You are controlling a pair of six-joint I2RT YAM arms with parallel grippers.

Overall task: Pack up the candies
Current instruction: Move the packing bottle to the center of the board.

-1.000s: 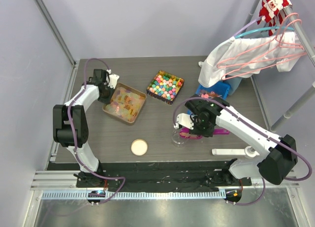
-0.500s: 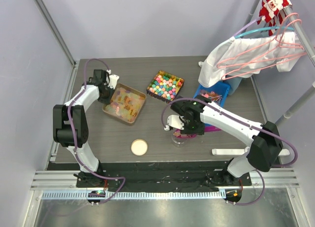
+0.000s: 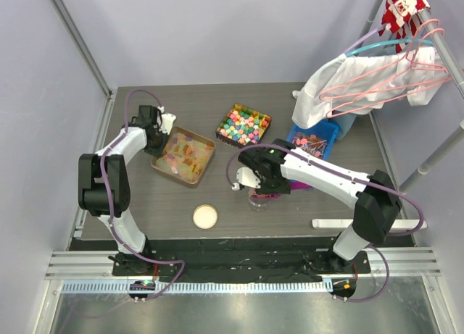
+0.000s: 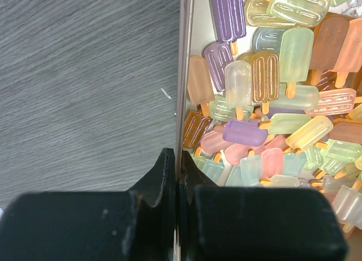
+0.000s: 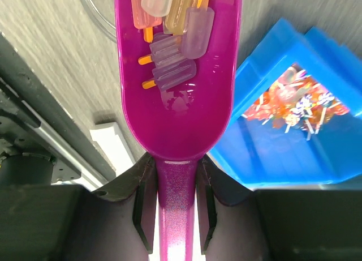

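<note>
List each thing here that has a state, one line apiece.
Left pincer, shut on the square metal tray's rim.
Right pincer, shut on the magenta plastic scoop's handle.
Scoop, loaded with popsicle-shaped gummy candies.
Tray, open, heaped with candies.
Clear round container, open, under the scoop's front.
Blue plastic bin, open, partly filled.
Cream round lid, off, lying flat.

Left wrist: tin tray (image 4: 185, 74) is cut off at top and right, only its left rim shows. The candies (image 4: 266, 74) run out of frame on the right.
Right wrist: scoop (image 5: 175, 114) mouth clipped by top edge, handle exits at bottom. Clear container (image 5: 97, 15) is just an arc, upper left. Blue bin (image 5: 271, 153) cut off at right, contents too blurred to name.
Top view: right gripper (image 3: 259, 185) covers most of scoop and container. Candies there are too small to tell shape.
</note>
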